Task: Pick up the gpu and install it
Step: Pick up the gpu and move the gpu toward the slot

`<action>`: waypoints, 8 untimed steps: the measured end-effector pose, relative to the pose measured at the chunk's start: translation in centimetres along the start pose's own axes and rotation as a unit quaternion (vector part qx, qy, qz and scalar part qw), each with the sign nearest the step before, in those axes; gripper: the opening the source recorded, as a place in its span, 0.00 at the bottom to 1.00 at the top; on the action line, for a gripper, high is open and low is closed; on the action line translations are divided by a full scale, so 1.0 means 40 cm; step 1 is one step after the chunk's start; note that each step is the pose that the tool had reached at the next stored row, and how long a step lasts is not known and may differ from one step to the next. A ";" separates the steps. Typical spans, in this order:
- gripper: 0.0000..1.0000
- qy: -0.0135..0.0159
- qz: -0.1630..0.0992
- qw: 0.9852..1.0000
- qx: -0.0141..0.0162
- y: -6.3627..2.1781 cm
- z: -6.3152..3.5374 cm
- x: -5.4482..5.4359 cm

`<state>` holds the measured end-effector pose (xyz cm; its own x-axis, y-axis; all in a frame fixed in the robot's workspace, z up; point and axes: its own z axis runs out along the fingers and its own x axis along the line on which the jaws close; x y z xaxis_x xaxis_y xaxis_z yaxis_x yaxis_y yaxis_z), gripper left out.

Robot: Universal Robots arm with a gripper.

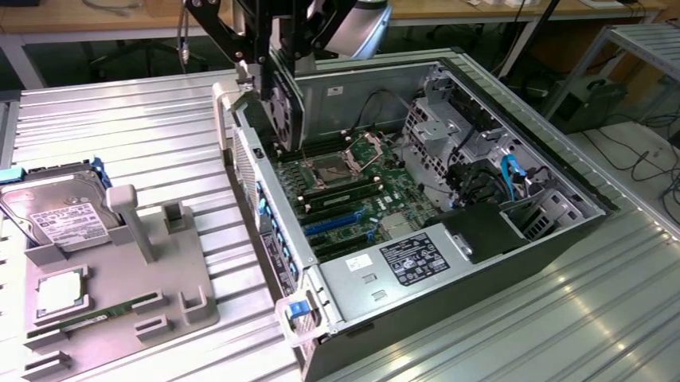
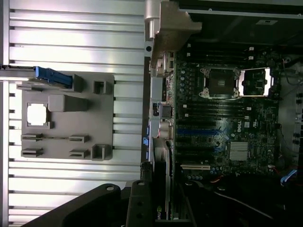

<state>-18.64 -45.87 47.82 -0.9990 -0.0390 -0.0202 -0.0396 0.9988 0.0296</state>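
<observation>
The gripper (image 1: pixel 266 79) is clamped on the gpu (image 1: pixel 283 119); the card hangs upright above the open computer case (image 1: pixel 447 318), near its rear wall.

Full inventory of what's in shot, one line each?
table: 1, silver ribbed metal, under everything
computer case: 1, black and grey, side open, centre
motherboard: 1, green, inside the case
processor socket: 1, silver frame, open, on the motherboard
blue slot: 1, blue, on the motherboard
fixture tray: 1, grey, exterior view's left
hard drive: 1, silver with white label, in the tray
processor chip: 1, silver square, in the tray
memory stick: 1, green, in the tray
gpu: 1, dark, held on edge above the case's rear side
arm: 1, silver, above the case
end effector: 1, black, shut on the gpu
</observation>
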 end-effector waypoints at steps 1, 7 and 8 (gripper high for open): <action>0.27 0.000 0.000 1.000 0.000 0.000 0.000 -0.002; 0.27 0.000 0.000 1.000 0.000 0.000 0.000 -0.011; 0.27 0.000 0.000 1.000 0.000 -0.001 0.000 -0.013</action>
<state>-18.13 -45.87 47.82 -0.9990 -0.0389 -0.0202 -0.0395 0.9988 0.0296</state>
